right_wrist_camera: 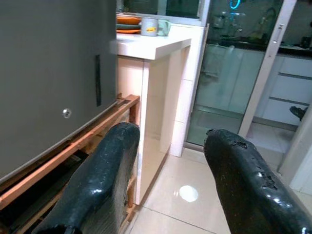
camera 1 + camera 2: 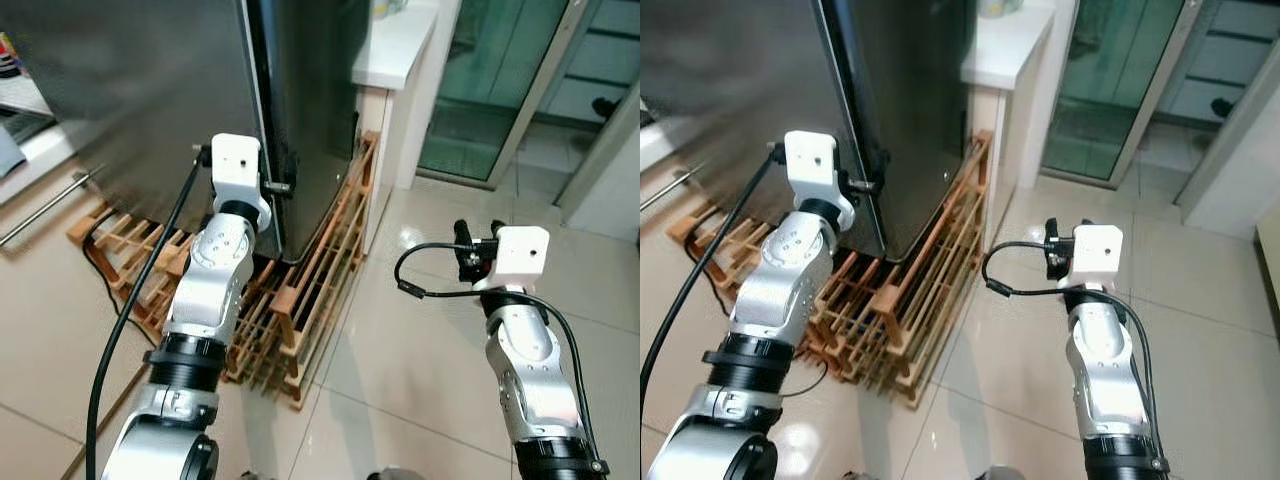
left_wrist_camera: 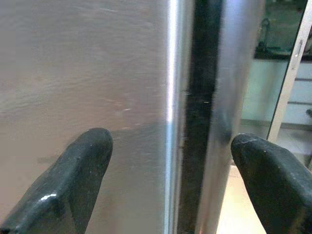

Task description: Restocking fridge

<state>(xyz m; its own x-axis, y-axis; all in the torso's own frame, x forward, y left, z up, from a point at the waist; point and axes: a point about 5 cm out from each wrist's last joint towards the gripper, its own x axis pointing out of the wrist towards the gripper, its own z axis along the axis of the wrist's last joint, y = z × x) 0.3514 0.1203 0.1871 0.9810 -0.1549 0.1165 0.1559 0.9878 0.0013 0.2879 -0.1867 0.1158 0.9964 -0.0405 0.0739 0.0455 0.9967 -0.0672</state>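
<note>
1. Silver arm segments rise from the bottom edge of the head views, the left arm [image 2: 205, 330] with a black cable [image 2: 135, 300] trailing down beside it, the right arm [image 2: 530, 370] looped by its own thin cable.
2. Left tool [image 3: 170, 185] is up against the fridge [image 2: 150, 90] at the vertical corner where the steel front meets the dark side; its two black fingers [image 3: 73, 180] stand spread, one in front of the steel face and one past the edge, gripping nothing. From the head views its fingertips are hidden behind the white wrist block [image 2: 236, 165].
3. Right tool [image 1: 170, 185] hangs in free air over the tiled floor [image 2: 420, 330], well apart from the fridge, fingers parted and empty.
4. Most of the fridge is cut off by the top of the head views; the door looks shut, and the front is blurred.
5. Beneath the fridge sits a slatted wooden pallet [image 2: 310, 290], partly covered by the left arm.
6. Just beside the fridge stands a white tabletop [image 1: 151, 46] carrying a mug [image 1: 150, 27] and orange dishes [image 1: 127, 22], small and hard to read.
7. Behind it, a glass sliding door [image 2: 500, 80] shows greenish, with dim cabinets beyond.
</note>
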